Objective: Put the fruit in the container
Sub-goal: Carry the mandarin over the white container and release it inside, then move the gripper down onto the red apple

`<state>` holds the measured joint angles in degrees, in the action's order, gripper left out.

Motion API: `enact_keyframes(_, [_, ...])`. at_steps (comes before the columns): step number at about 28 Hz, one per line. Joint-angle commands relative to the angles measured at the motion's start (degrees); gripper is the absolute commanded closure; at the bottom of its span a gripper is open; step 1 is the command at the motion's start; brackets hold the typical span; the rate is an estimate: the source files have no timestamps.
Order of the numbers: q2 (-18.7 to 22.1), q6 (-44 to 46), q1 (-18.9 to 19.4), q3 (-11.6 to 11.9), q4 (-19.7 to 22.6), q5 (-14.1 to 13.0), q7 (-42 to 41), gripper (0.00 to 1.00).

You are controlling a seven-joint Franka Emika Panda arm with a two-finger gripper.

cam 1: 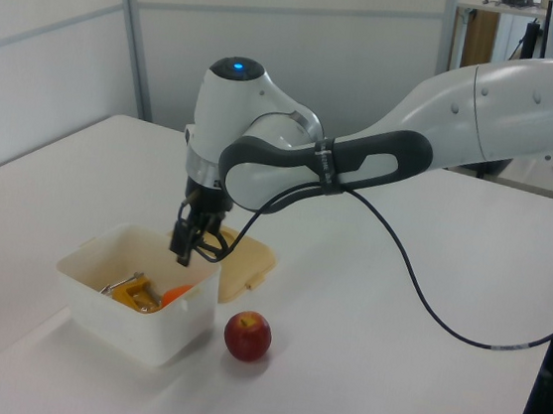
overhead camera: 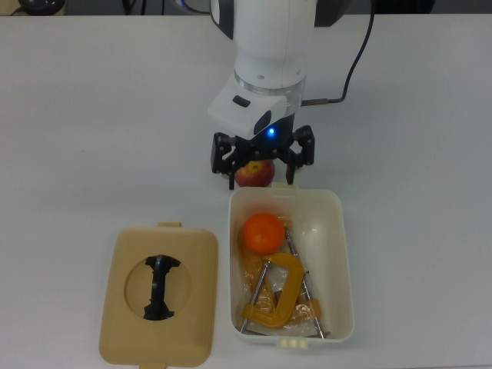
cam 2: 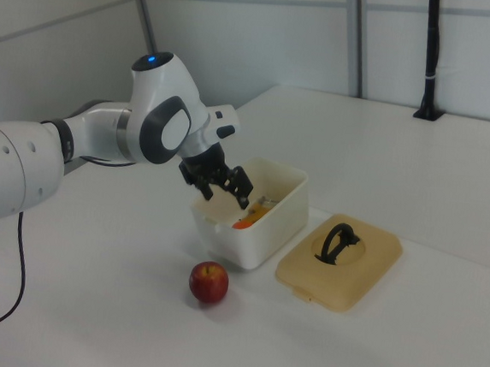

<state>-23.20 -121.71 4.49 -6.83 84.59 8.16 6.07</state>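
Top view shows the orange [overhead camera: 263, 233] lying inside the cream container [overhead camera: 342, 254], at the end nearest the arm, resting on the yellow-orange clamps [overhead camera: 278, 296] already in the tub. The apple [overhead camera: 254, 174] sits on the white worktop [overhead camera: 92, 115] just outside that same short end of the container, directly under the gripper [overhead camera: 263, 160], whose jaws are spread wide and hold nothing. In the left view the apple [cam 1: 248, 336] stands beside the tub's near corner, apart from it by a small gap. The tan lid [overhead camera: 158, 296] with its black handle lies flat on the top view's left of the container. Judging from this, one fruit is delivered and the second remains: the next move calls for lowering the spread jaws around the apple, closing on it, lifting clear of the rim and releasing it over the free space beside the orange.
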Motion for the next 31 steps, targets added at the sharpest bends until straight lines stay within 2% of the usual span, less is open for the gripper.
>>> enact_keyframes(1, [1.7,10.6,-0.1,0.2,0.2,0.9,-3.0,0.0])
enact_keyframes(7, [1.7,16.9,-0.1,0.1,1.5,0.9,-3.8,0.0])
enact_keyframes(18, [1.1,17.2,0.5,-0.6,7.9,1.0,-3.8,0.0])
enact_keyframes(26, [-1.7,16.3,1.5,-0.6,8.2,1.1,-3.7,0.0])
enact_keyframes(31, [-3.3,13.1,1.5,-0.6,8.0,3.0,-3.6,0.0])
